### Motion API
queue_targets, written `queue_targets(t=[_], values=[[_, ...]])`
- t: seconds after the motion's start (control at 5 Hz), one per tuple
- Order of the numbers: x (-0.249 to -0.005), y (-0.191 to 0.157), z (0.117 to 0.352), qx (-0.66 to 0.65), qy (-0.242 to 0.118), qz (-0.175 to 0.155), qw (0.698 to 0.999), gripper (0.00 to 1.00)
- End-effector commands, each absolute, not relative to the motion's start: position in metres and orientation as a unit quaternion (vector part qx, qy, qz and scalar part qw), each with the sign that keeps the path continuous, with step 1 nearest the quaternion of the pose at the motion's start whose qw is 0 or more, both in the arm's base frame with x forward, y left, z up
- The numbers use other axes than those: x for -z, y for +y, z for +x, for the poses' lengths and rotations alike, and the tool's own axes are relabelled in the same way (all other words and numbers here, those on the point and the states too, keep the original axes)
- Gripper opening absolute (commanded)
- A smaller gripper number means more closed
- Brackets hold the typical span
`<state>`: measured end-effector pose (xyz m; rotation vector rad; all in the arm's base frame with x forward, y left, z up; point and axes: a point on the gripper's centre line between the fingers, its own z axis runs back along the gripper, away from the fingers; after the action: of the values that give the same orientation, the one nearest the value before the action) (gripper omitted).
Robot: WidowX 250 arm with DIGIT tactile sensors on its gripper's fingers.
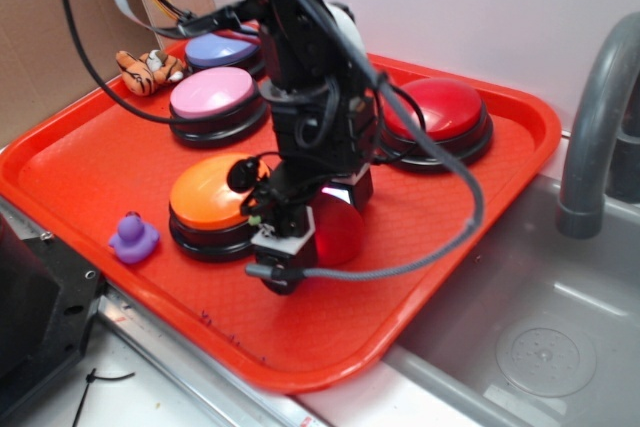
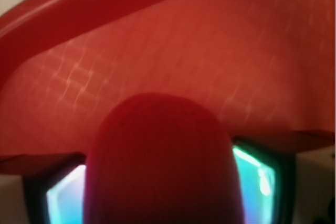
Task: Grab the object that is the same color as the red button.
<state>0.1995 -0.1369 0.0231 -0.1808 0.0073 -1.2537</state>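
Note:
The object is a dark-red rounded shape resting on the red tray, just right of the orange button. My gripper is open around it. In the wrist view the object fills the gap between the two glowing pads; its green tuft is hidden. The red button, a glossy dome on a black base, sits at the tray's back right, behind the arm.
An orange button, a pink button and a purple button line the tray's left side. A purple duck sits front left, a tiger toy back left. A sink and grey faucet lie right.

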Motion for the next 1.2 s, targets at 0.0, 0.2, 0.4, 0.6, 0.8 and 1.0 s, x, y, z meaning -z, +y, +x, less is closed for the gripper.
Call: queue_targets(t=[0.0,0.2,0.4,0.6,0.8,1.0], values=[[-0.042,-0.136,0.188,0.545,0.0,-0.052,0.837,0.0],[-0.075,-0.121,0.191,0.483,0.022,-0.037,0.875,0.0],[-0.113,-0.097,0.189,0.369,0.029,-0.05,0.927,0.0],[-0.144,-0.068,0.176,0.251,0.018,-0.05,0.966,0.0],[-0.157,-0.047,0.168,0.129,0.008,-0.051,0.99,0.0],[-0.163,-0.03,0.163,0.051,0.011,-0.038,0.998,0.0]])
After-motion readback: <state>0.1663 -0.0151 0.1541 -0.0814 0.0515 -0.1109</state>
